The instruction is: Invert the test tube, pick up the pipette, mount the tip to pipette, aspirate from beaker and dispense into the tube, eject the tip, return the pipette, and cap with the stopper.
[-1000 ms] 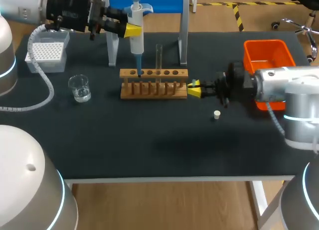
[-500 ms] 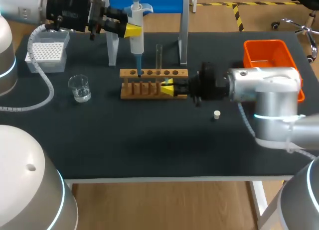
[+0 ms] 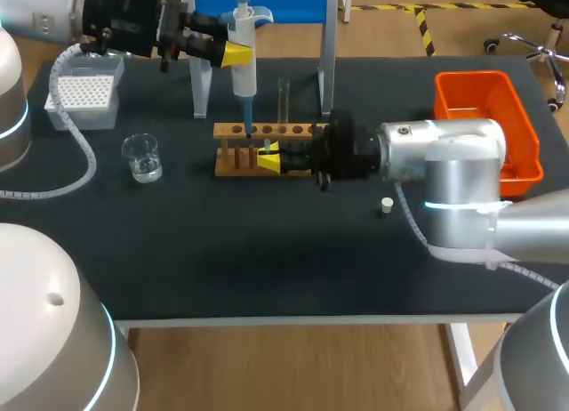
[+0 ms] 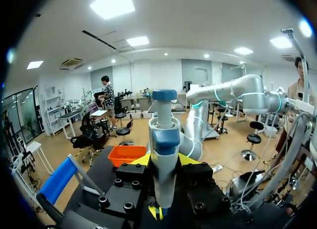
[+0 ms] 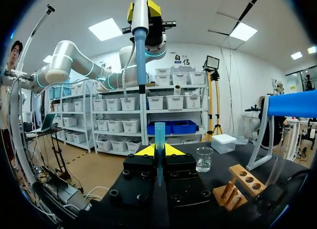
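Dark bench (image 3: 222, 260), clutter gathered round wooden rack (image 3: 231, 166). Left fingers (image 3: 236, 53) clamped on pipette (image 3: 244, 73), upright over rack's left end. Right fingers (image 3: 269, 158) pinched shut on blue tip (image 5: 159, 132), upright, low at rack front. Tip looks off to one side of pipette nozzle, not under it. Pressed on crooked, tip may tilt in grip, slip out or seat loose. Right fingers so near rack could nudge it and rock test tube (image 3: 284, 98).

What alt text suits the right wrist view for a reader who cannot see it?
The right gripper is shut on an upright blue pipette tip; ahead of it, the left gripper holds the pipette point-down. A glass beaker and a wooden tube rack stand on the black table ahead.
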Available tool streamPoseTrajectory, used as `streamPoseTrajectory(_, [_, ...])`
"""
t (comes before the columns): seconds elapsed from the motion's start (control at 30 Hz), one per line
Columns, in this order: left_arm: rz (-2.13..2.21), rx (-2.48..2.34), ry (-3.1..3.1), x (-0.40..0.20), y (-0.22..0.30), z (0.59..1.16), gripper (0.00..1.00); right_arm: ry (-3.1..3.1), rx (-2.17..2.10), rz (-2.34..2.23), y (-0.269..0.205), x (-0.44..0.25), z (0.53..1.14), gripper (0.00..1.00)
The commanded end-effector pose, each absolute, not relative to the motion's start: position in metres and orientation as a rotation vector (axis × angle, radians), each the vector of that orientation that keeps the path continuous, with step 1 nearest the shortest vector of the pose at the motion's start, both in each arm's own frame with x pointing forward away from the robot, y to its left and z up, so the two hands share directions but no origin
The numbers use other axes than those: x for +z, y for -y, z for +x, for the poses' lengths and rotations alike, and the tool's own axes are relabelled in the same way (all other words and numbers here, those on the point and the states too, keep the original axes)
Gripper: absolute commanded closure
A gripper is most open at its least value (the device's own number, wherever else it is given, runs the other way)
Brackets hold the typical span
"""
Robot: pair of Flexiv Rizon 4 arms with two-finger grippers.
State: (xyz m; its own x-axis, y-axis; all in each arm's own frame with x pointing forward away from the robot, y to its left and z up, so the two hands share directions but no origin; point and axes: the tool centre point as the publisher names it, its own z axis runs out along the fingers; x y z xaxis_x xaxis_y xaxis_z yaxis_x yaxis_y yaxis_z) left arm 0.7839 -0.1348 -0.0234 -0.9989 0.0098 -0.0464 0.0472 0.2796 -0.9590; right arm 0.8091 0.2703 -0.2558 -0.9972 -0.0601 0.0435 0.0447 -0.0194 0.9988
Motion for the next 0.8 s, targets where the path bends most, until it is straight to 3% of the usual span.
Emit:
streamPoseTrajectory(0.03, [0.056,-1.865,-2.489,-0.0228,0.1343,0.7838,1.0,2.144,-2.194,0.018,-0.2703,-0.2572,0.8094,1.0])
streamPoseTrajectory(0.8, [0.056,-1.865,-2.489,-0.0228,0.1343,0.7838,1.0,2.159,-2.184,0.022,-0.2766,-0.2572,0.8079,1.0])
